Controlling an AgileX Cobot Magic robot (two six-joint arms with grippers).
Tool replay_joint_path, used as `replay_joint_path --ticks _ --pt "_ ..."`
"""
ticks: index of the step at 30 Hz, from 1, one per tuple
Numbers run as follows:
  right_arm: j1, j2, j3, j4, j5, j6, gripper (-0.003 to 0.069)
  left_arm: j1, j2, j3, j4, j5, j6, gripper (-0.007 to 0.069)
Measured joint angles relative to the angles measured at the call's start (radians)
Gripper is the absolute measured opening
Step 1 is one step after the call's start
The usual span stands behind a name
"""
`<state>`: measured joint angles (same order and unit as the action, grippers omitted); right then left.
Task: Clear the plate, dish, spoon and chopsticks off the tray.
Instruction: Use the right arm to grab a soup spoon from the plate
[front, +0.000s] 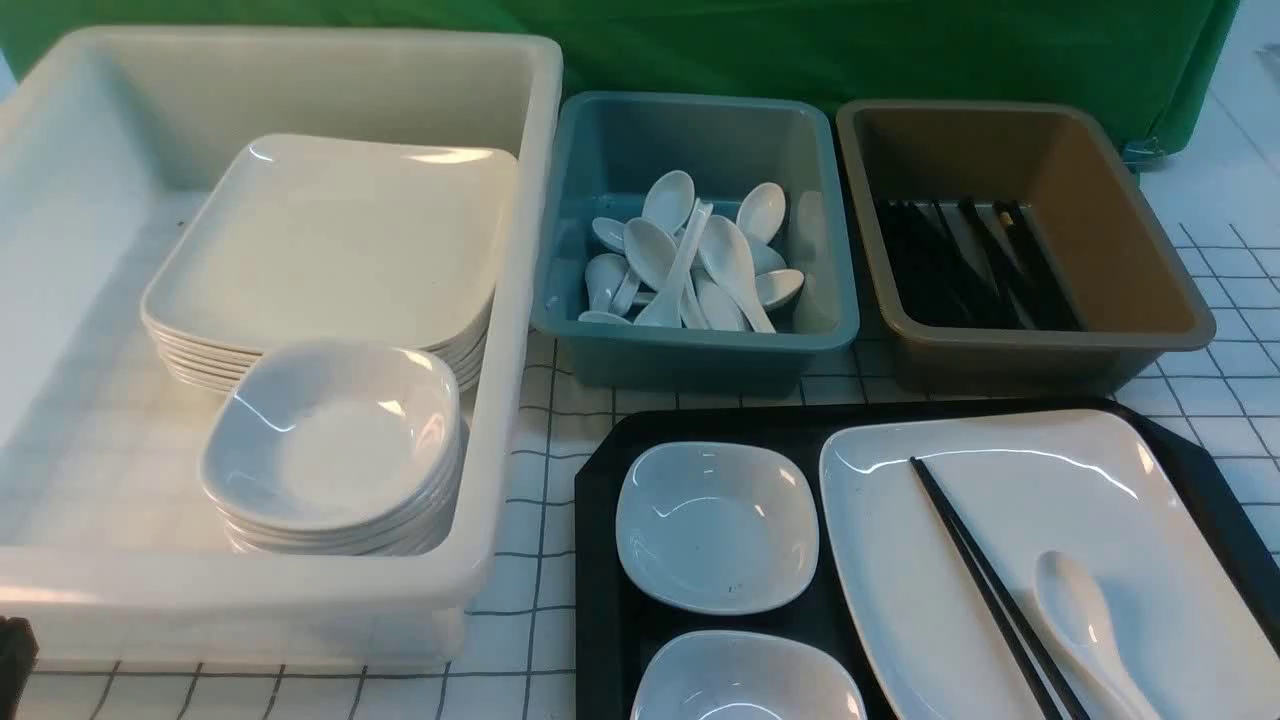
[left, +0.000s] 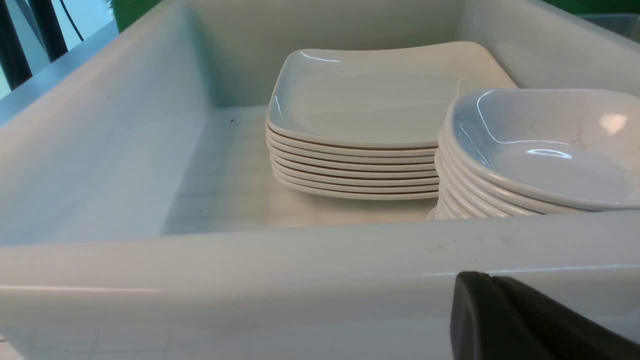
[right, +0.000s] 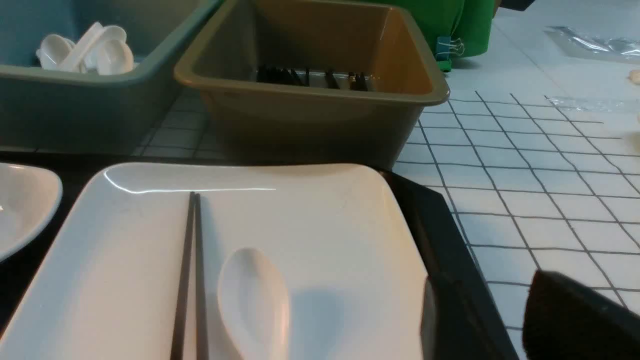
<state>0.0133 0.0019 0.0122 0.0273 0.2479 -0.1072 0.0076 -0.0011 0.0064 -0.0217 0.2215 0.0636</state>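
The black tray (front: 600, 470) lies at the front right. On it are two small white dishes, one (front: 716, 525) behind the other (front: 748, 680), and the large white plate (front: 1010, 560). The black chopsticks (front: 985, 580) and the white spoon (front: 1085, 625) lie on the plate. In the right wrist view the plate (right: 310, 220), chopsticks (right: 190, 270) and spoon (right: 252, 300) show close up. My right gripper (right: 487, 300) is open and empty, one finger by the plate's right edge, the other over the tablecloth. My left gripper (left: 487, 282) is shut and empty before the white bin's front wall.
A big white bin (front: 500, 300) at the left holds stacked plates (front: 330, 240) and stacked dishes (front: 335, 440). A teal bin (front: 700, 345) holds several spoons. A brown bin (front: 1100, 345) holds black chopsticks. A green cloth hangs behind. The tablecloth (front: 530, 560) is white with a grid.
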Motion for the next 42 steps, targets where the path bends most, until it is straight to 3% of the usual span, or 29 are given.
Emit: replay_joint_path --ticks 24,33,36,39,42 --pt "0.000 0.000 0.000 0.000 0.000 0.000 0.0242 0.000 0.000 0.000 -0.015 -0.024 0.000 0.0018" --pt "0.000 0.000 0.000 0.000 0.000 0.000 0.0242 0.000 0.000 0.000 -0.417 -0.289 -0.081 0.0018" --pt "0.000 0.000 0.000 0.000 -0.007 0.000 0.0242 0.000 0.000 0.000 -0.440 -0.348 -0.122 0.0018" --pt "0.000 0.000 0.000 0.000 -0.020 0.003 0.0242 0.000 0.000 0.000 -0.449 -0.546 -0.244 0.0018" --pt "0.000 0.000 0.000 0.077 -0.109 0.115 0.0243 0.000 0.000 -0.019 -0.380 -0.683 -0.404 0.0018"
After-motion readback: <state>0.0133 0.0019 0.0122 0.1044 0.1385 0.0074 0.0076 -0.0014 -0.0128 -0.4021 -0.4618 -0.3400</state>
